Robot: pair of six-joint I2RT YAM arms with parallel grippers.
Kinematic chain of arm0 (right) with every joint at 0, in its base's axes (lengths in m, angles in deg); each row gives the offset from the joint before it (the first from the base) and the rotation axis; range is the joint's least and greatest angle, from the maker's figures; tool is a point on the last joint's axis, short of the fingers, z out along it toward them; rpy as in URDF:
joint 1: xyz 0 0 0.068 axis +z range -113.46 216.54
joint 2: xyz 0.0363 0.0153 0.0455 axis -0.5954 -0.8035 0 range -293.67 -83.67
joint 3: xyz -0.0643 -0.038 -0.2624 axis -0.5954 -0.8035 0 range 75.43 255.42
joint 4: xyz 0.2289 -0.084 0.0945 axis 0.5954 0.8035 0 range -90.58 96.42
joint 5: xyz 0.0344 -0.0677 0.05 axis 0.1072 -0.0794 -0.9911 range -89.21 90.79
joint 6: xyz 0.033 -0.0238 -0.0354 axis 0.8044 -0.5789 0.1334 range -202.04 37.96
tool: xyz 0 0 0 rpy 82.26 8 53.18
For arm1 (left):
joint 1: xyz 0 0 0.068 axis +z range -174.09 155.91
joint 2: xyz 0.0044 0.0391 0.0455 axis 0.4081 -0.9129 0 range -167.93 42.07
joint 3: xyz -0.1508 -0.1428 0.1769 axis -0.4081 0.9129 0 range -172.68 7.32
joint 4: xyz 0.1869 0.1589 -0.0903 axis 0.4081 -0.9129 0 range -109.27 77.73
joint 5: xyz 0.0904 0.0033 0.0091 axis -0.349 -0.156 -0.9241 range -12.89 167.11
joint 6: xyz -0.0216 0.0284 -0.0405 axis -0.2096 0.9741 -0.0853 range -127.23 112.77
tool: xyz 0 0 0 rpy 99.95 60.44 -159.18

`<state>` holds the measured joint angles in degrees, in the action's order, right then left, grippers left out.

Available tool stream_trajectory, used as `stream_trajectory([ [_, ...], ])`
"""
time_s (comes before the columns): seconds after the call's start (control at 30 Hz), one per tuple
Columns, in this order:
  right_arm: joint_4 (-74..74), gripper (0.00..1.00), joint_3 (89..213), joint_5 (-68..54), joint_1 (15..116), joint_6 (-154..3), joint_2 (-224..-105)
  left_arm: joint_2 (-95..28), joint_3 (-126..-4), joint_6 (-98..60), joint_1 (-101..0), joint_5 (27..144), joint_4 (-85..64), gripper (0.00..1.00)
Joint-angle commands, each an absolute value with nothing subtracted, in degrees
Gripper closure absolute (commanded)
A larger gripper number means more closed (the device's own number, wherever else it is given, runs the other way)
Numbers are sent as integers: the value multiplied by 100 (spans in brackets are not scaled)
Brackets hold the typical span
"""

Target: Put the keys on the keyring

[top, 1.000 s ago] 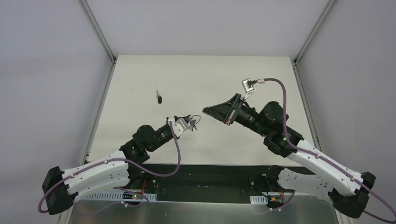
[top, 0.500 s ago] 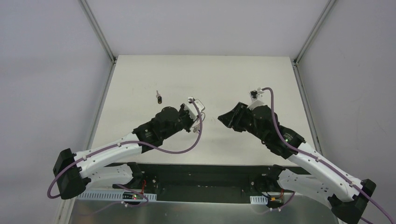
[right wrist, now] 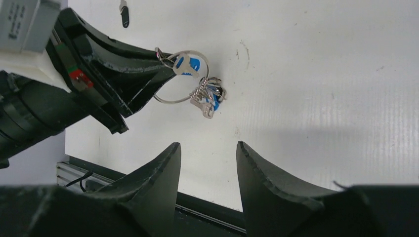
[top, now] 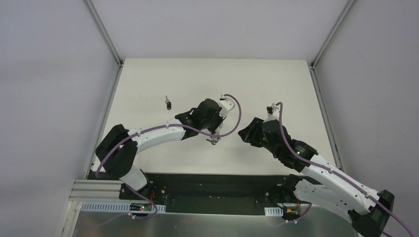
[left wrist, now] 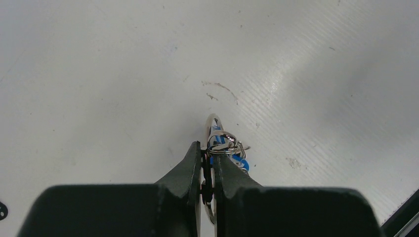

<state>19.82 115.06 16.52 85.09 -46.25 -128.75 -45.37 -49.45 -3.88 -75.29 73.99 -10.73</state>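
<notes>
The left gripper (left wrist: 207, 160) is clamped on the keyring (right wrist: 205, 68). In its own wrist view the two black fingers (left wrist: 190, 165) stand pressed together, with the thin silver wire pinched edge-on between them low in the middle of the frame. The loop pokes out past the tips towards the top of the picture.

The right wrist view shows the same grip from the side in its upper left. The ring stands out from the fingertips as an open circle, held by its left rim. The keys (right wrist: 211, 100) hang in a small silver bunch from the ring's lower right. Blue plastic shows among them, and another patch of blue shows inside the loop close to the fingertips. The bunch is too tangled to count, and whether it touches the table (top: 267, 84) or hangs just above it is not clear from these angles.

The right gripper (right wrist: 207, 144) has its jaws apart with nothing between them. Its dark fingers rise from the bottom edge of its own view and point up at the bunch, near it but not touching. From above, the two grippers face each other just below the centre of the frame, the left arm reaching in from the lower left and the right from the lower right.

A small dark object (top: 169, 103) lies alone on the table, well apart, left of centre.
</notes>
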Motion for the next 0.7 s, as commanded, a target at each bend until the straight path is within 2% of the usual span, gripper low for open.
stream_trajectory([
  [0.0,1946,52,11351,1992,8485,-4609,-12585,-4876,-5769,-573,-7500,7902,-933,100],
  [0.13,1963,51,11232,2129,8476,-4643,-12425,-5170,-6242,-398,-7498,7804,-991,100],
  [0.23,1962,51,11195,2158,8469,-4657,-12366,-5281,-6469,-73,-7480,7317,-1201,100],
  [0.47,1850,50,11132,2170,8451,-4731,-12415,-5129,-6297,83,-6893,6472,-1210,100],
  [0.67,1629,49,11025,2038,8432,-4764,-12570,-5076,-5990,295,-6270,4983,-1209,100],
])
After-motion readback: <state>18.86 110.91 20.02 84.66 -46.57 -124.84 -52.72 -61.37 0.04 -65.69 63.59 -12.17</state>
